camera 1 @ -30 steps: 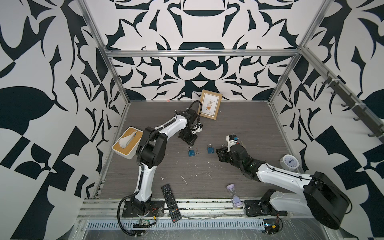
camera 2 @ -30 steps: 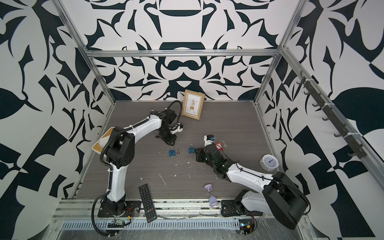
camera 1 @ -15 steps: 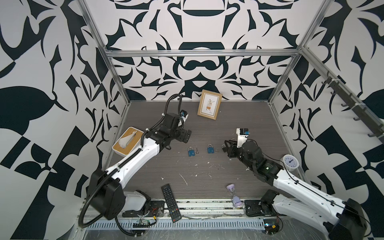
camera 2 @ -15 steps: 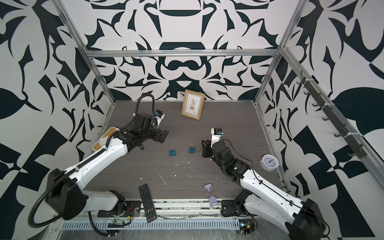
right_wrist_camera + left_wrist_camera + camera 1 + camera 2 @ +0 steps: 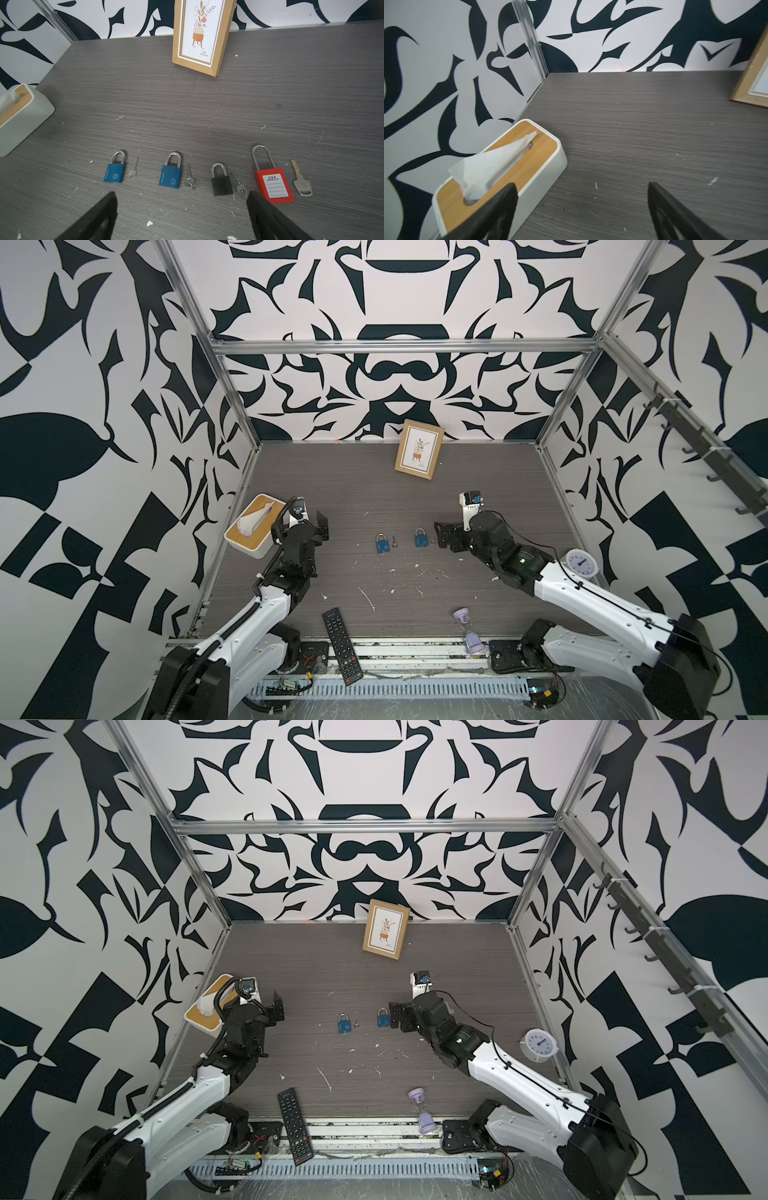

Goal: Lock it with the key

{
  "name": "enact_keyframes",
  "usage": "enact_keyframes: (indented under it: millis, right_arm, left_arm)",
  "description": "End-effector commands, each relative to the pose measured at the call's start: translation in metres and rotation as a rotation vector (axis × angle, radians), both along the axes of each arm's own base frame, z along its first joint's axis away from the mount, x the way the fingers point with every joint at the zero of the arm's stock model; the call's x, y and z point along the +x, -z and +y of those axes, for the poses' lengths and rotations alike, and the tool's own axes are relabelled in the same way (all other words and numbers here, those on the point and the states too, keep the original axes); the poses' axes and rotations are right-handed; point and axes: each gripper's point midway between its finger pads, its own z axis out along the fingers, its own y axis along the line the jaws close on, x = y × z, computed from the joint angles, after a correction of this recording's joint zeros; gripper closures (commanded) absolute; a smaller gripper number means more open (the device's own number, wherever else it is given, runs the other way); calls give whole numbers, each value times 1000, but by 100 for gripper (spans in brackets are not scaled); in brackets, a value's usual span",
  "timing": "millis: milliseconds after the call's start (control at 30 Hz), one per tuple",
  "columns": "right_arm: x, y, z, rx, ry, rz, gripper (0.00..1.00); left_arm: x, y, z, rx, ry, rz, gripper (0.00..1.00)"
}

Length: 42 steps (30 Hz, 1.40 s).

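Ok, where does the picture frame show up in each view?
In a top view: picture frame at the table's far edge, just right of centre.
In a top view: it is about centre.
Left wrist: only one corner, cut off.
Right wrist: top cut off, standing.
Shared landmark: tissue box, in all four.

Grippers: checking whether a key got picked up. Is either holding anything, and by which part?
Nothing is held. The left gripper and right gripper are open and empty; the four keys lie on the table beside the padlocks.

The label on the red padlock (image 5: 274,185) reads "PROPERTY OF"; the picture frame (image 5: 200,35) insert shows "10cm×15cm".
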Motion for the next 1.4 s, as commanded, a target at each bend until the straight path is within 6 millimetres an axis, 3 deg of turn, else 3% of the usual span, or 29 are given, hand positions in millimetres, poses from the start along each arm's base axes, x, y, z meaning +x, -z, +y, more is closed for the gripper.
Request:
enact_keyframes:
  millis: [0, 200, 300, 500, 567, 600, 667, 767, 933, 1000, 1100, 1200, 1367]
  right_arm:
    - [14, -26, 3, 41, 21, -107, 1]
    - [19, -26, 1, 30, 23, -192, 1]
    - [20, -25, -8, 8, 52, -244, 1]
    - [22, -21, -38, -101, 149, -277, 1]
    - [24, -20, -49, -137, 179, -273, 0]
    - [25, -20, -53, -137, 190, -271, 0]
    - [28, -24, -65, -131, 222, -282, 0]
    - [36, -29, -95, -170, 290, -304, 0]
    - [53, -16, -187, -268, 550, -245, 0]
    - [56, -4, -212, -284, 626, -226, 0]
    - [65, 29, -234, -332, 671, -160, 0]
    - [76, 58, -235, -313, 642, -151, 0]
    - [85, 80, -211, -259, 501, -264, 0]
  left_arm:
    - [10, -11, 20, 35, -97, -93, 0]
    - [21, 19, 36, -9, -112, -150, 0]
    - [33, 38, 27, -56, -23, -119, 0]
    - [39, 47, 13, -64, 92, -97, 0]
    - [47, 62, 0, -85, 178, -35, 0]
    - [56, 61, -1, -50, 190, -56, 0]
    - [57, 65, -2, -60, 185, -24, 0]
    - [60, 68, 2, -88, 167, 21, 0]
    - [65, 71, 5, -87, 143, 48, 0]
    - [65, 68, 6, -80, 141, 24, 0]
    - [66, 69, 6, -76, 142, 33, 0]
    - [66, 69, 6, -74, 143, 29, 0]
    - [66, 69, 7, -75, 141, 28, 1]
